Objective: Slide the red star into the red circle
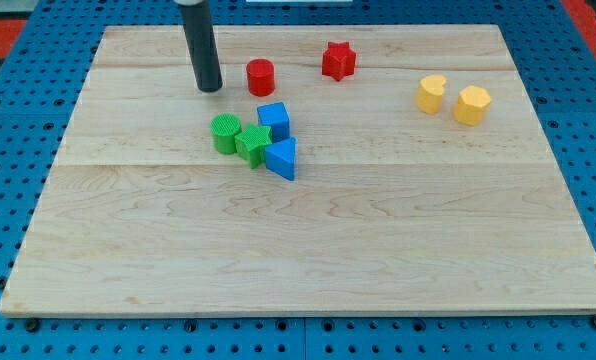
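The red star (338,61) lies near the view's top, right of centre. The red circle (261,76), a short cylinder, stands to the star's left, with a clear gap between them. My tip (209,88) rests on the board just left of the red circle, apart from it, and far left of the star. The dark rod rises from the tip out of the view's top.
A cluster sits below the red circle: a green cylinder (225,132), a green star (252,144), a blue cube (274,120) and a blue triangle (282,158). Two yellow blocks (431,94) (471,104) lie at the right. The wooden board (308,250) is edged by blue pegboard.
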Robot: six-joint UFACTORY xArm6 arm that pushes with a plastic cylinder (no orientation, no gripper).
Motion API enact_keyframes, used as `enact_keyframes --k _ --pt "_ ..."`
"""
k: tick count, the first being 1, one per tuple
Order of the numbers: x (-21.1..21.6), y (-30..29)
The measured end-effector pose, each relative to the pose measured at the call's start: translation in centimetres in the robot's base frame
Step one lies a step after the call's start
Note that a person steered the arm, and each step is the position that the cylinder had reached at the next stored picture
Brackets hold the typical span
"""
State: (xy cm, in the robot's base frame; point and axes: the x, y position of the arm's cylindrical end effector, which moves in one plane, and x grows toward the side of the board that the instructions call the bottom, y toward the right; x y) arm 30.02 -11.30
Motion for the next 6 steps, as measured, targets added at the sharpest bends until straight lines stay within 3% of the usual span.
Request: enact_keyframes --k 1,2,3,4,5,6 --pt "-0.1 9.8" --pt "3.2 21.2" --pt "3.8 22.1" --pt "0.0 14.3" --pt "-3.1 11.9" --pt "-3.2 17.1"
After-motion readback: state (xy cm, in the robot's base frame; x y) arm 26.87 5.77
